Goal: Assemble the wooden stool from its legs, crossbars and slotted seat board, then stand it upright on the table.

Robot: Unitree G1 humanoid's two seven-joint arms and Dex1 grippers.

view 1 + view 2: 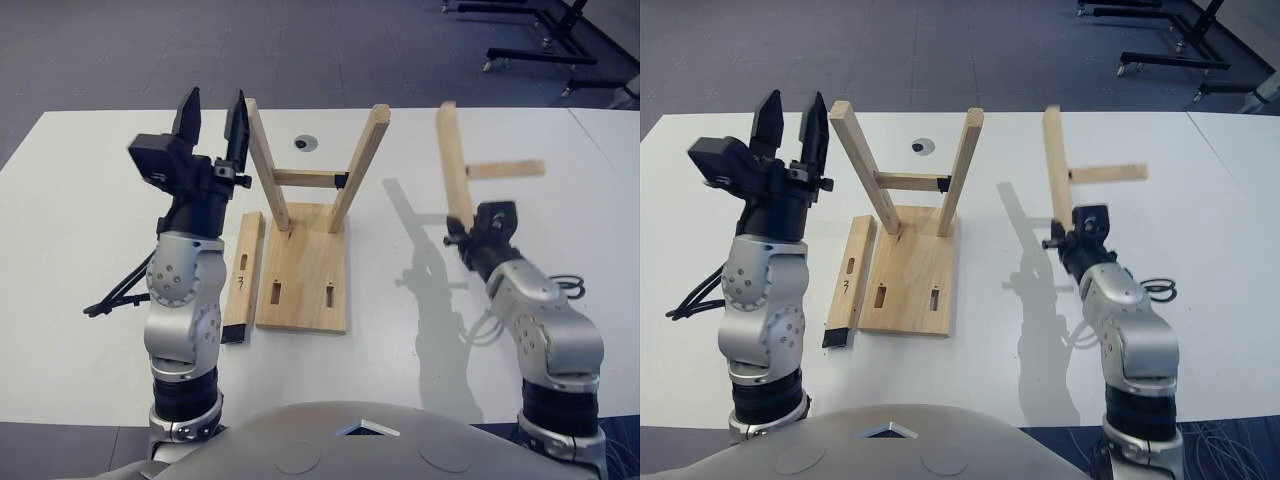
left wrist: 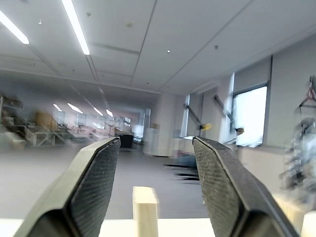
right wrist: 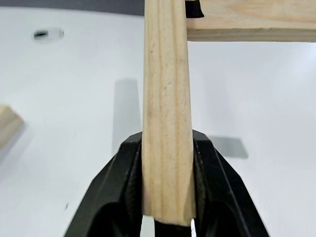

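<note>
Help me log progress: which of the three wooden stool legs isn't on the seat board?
The rightmost pale wooden leg, clamped in the right gripper; the other two legs stand on the slotted wooden seat board.

Pale wood seat board (image 1: 305,275) and legs (image 1: 267,165), white table (image 1: 80,200), black left hand (image 1: 214,110).

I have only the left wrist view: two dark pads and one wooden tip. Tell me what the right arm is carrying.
Observer: The right pincer is shut on a leg, held slanting forward, with a crossbar jutting from it.
Operator: Give me the seat board's state.
Observer: The seat board lies flat on the table, and a joined pair of legs stands in its far end.
Operator: Report the free slots.
Observer: Two slots at its near end are empty.
</note>
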